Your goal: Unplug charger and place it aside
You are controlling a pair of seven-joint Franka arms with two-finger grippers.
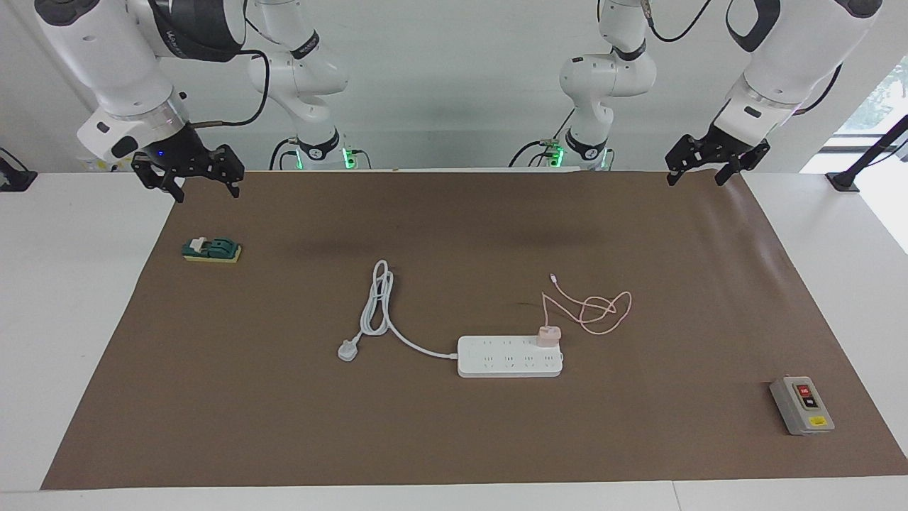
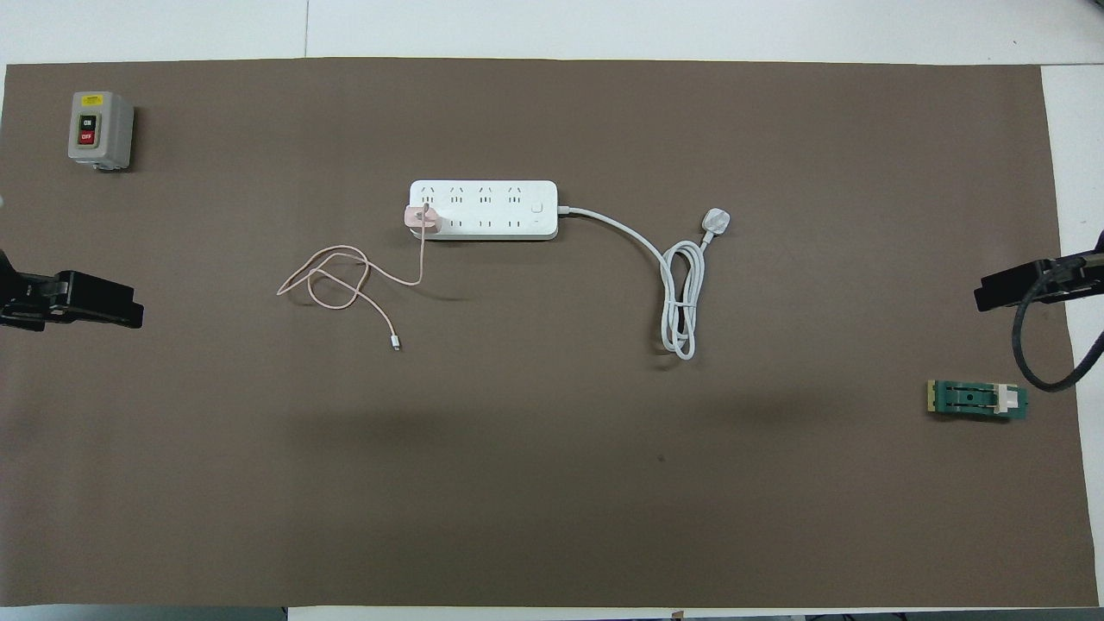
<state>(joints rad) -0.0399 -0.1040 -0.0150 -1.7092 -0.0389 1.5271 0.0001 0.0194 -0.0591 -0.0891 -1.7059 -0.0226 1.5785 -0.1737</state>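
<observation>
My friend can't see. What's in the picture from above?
A pink charger sits plugged into a white power strip on a brown mat, its cable looping nearer the robots. Both grippers, left and right, wait open at the mat's ends.

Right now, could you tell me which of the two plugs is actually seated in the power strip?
The pink charger, standing in the power strip; the white plug lies loose.

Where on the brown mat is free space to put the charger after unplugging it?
Bare mat lies nearer the robots than the pink cable, and between power strip and grey switch box. Crowded: around the strip's white cord.
</observation>
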